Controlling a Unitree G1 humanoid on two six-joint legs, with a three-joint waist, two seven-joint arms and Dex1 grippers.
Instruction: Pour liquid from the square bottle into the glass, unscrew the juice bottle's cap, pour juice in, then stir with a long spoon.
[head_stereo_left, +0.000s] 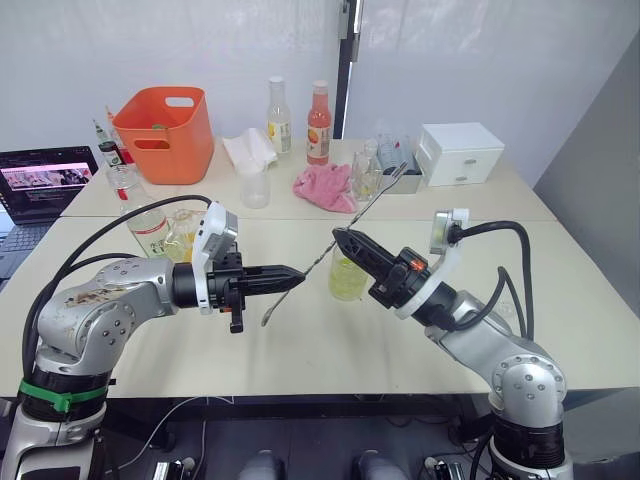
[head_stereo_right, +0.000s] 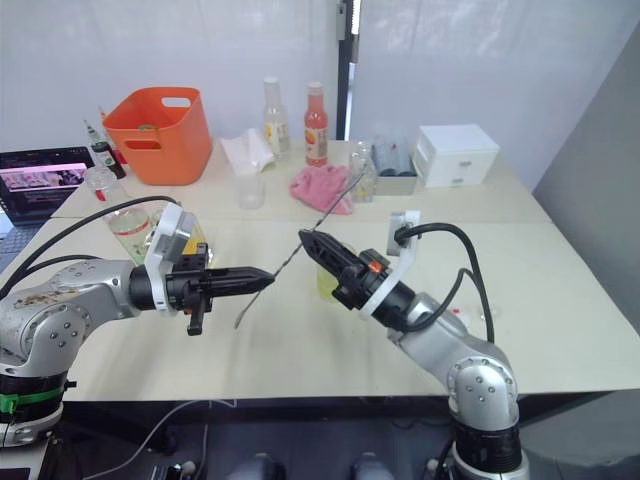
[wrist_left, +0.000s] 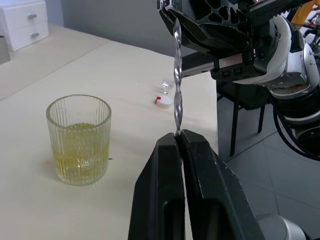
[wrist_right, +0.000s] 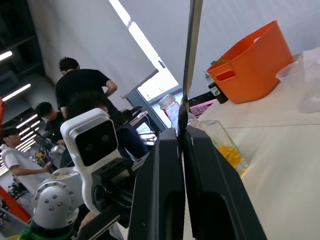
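We see the glass (head_stereo_left: 347, 275) on the table (head_stereo_left: 300, 350), behind the spoon (head_stereo_left: 330, 247); cap (wrist_left: 162, 100) right of it.

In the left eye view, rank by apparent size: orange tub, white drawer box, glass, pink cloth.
1. orange tub
2. white drawer box
3. pink cloth
4. glass, partly hidden by the right gripper, so cloth versus glass is unsure.

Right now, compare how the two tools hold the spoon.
The left tool is shut on the spoon near its lower end; the right tool is shut on it farther up the stem. The left tool lies nearly level; the right tool slants upward beside the glass. Both keep the spoon off the table.
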